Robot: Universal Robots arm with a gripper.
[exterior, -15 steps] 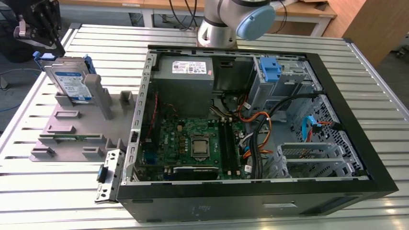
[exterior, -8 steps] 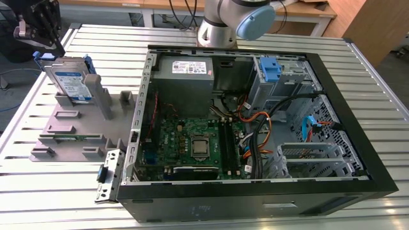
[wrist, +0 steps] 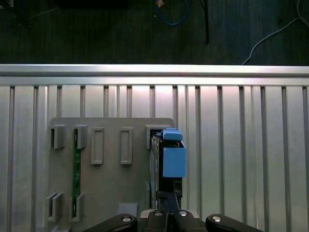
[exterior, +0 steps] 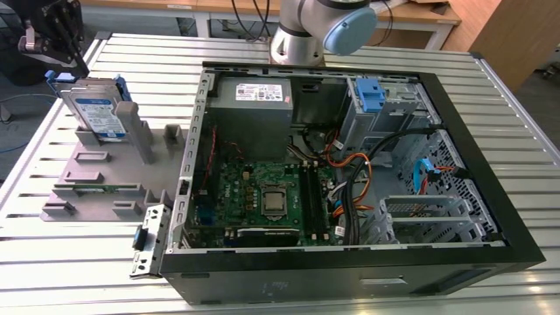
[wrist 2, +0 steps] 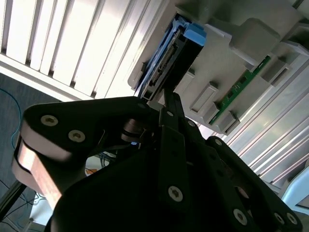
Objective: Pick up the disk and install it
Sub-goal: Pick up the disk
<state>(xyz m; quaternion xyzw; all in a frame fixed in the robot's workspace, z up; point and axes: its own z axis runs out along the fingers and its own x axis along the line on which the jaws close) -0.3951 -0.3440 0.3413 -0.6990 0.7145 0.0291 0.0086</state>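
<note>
At the exterior view's left, the end effector [exterior: 75, 62] hangs just above the far end of the grey stand [exterior: 105, 190]. It looks closed on itself and grips nothing. The disk [exterior: 94, 113] stands on edge in a slot at that same end of the stand, with its label facing outward and blue rails [exterior: 120, 88] along its sides. The end effector is close over the disk's upper edge but apart from it. In the first wrist view, it lines up with the disk's thin edge. A green circuit strip [wrist: 76, 169] sits in another of the stand's slots.

Beside the stand, toward the exterior view's right, an open computer case [exterior: 206, 164] lies on the counter [exterior: 516, 85]. A drive cage with a blue latch [exterior: 372, 98] sits at the corner of the case far from the stand.

I judge the pickup to be in hand, at the approach, with the disk not yet grasped. A grasp here would call for opening wider than the disk's thickness and settling squarely over both flat faces. The lift would need to run straight out of the slot so the rails do not catch.
</note>
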